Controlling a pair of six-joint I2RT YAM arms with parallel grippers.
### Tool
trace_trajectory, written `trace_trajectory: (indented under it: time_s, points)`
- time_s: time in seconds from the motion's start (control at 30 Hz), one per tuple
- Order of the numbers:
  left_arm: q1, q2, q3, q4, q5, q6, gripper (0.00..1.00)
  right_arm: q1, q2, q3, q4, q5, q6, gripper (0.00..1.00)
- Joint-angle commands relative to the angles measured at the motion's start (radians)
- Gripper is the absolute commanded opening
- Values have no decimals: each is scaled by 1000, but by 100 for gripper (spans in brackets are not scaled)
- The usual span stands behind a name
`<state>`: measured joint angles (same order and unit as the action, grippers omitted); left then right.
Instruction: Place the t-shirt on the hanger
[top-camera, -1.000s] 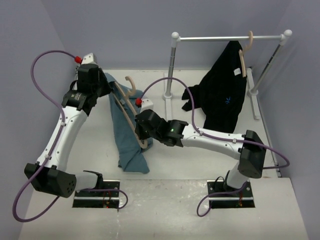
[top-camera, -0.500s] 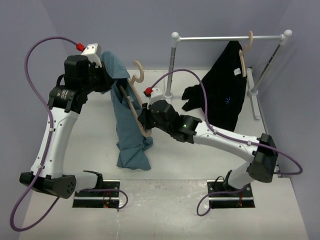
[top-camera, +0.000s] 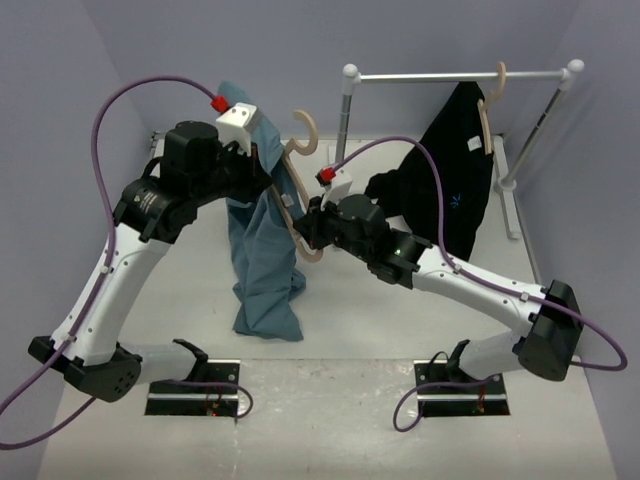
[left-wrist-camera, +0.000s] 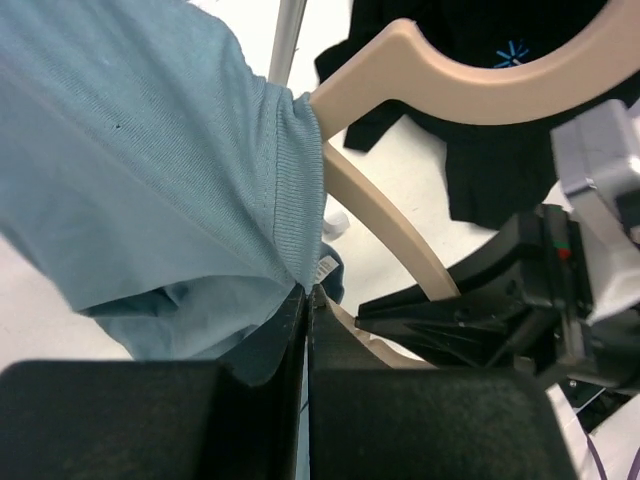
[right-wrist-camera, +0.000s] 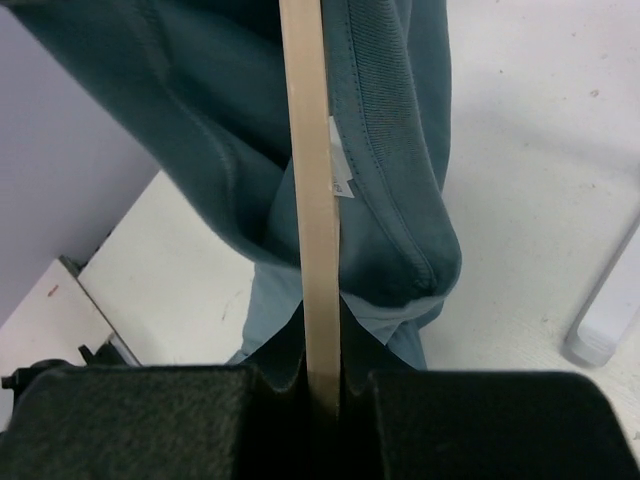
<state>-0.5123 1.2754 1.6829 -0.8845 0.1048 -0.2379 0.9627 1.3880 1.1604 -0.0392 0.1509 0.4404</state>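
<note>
While the left gripper (left-wrist-camera: 306, 292) is gripping cloth: its fingers are pressing shut on a fold of the soft, blue-grey cotton t-shirt (top-camera: 262, 270) beside the ribbed collar (left-wrist-camera: 298, 190), holding it high over the white table (top-camera: 360, 330).
Right gripper (right-wrist-camera: 322, 385): clamping narrowly on one curved arm of the pale beige wooden hanger (right-wrist-camera: 305, 150), with the hook pointing up and away.
T-shirt position: hanging in the air between the two wrists, with its lower end seemingly resting on the table.
Hanger vs collar: the wooden arm is running just beside the collar rib and the white neck label (right-wrist-camera: 338, 170). Cannot tell whether it is passing through the neck opening.
Step in hand (judged): threading, that is, feeding a hanger arm into the neck. The shoulders are not yet sitting on the wood.
Next move (judged): the collar needs spreading or drawing along the arm while the right gripper is holding the hanger steady. After that, the second shoulder needs working over the far arm.
Risk (judged): limp cloth bunching at the collar, or slipping off the tilted arm.
Background: a black garment (top-camera: 460, 170) is hanging from a metal rail (top-camera: 450, 76), well apart on the right.
</note>
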Motion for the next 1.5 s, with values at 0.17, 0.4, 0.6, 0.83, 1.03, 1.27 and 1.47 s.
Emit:
trace_trajectory:
  time_s: [0.17,0.4,0.6,0.83,1.03,1.27,1.47]
  points:
    - [-3,39,150,-110,-307,5,40,-51,-173,-194,289,10,-74,0]
    - [-2,37,239,46,-351,121,100,-224,-363,-435,343,-244,-158,0]
    - [-3,8,96,335,79,532,100,-363,-552,-458,157,-422,-383,0]
    - [-3,-119,-160,624,420,915,100,-535,-659,-456,0,-696,-546,0]
    - [-7,-141,-164,647,601,935,100,-562,-632,-425,-107,-756,-636,0]
    - [-8,-149,-203,583,672,975,99,-562,-592,-339,-241,-812,-719,0]
    - [-8,-38,-117,306,729,1038,92,-562,-590,-282,-340,-832,-785,0]
